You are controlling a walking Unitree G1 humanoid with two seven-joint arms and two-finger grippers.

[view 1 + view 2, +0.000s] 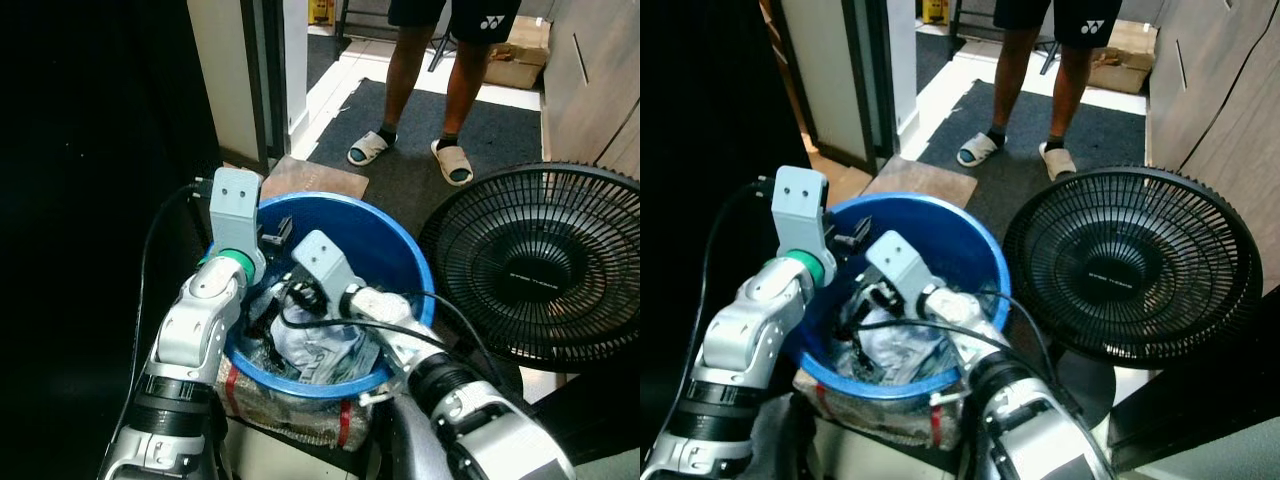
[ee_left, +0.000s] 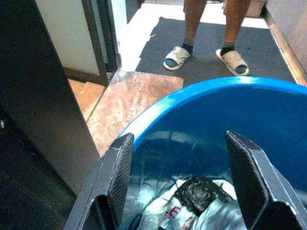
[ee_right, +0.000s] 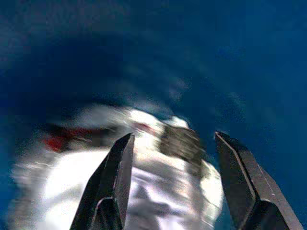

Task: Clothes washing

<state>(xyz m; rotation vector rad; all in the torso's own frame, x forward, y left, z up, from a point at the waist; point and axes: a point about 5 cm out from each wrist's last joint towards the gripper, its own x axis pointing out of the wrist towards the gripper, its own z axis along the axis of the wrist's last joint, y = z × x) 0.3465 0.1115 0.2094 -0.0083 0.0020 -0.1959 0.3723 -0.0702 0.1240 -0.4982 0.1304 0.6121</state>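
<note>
clothes (image 1: pixel 320 350) in blue tub (image 1: pixel 400 250), none lifted yet | L gripper (image 2: pixel 184 187) over tub rim, jaws wide, empty | R gripper (image 3: pixel 175 187) inside tub above clothes, jaws wide | est. early: pickup + wash left

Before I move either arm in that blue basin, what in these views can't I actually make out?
- Clothes: the right gripper wrist view is motion-blurred, so individual pieces and prints are unreadable.
- Blue basin bottom: covered by the clothes and both arms in the eye views.
- Left gripper fingers hang open above the clothes; contact depth is unclear.
- Person: cut off above the shorts by the top edge.
- Fan: right side cropped.
</note>
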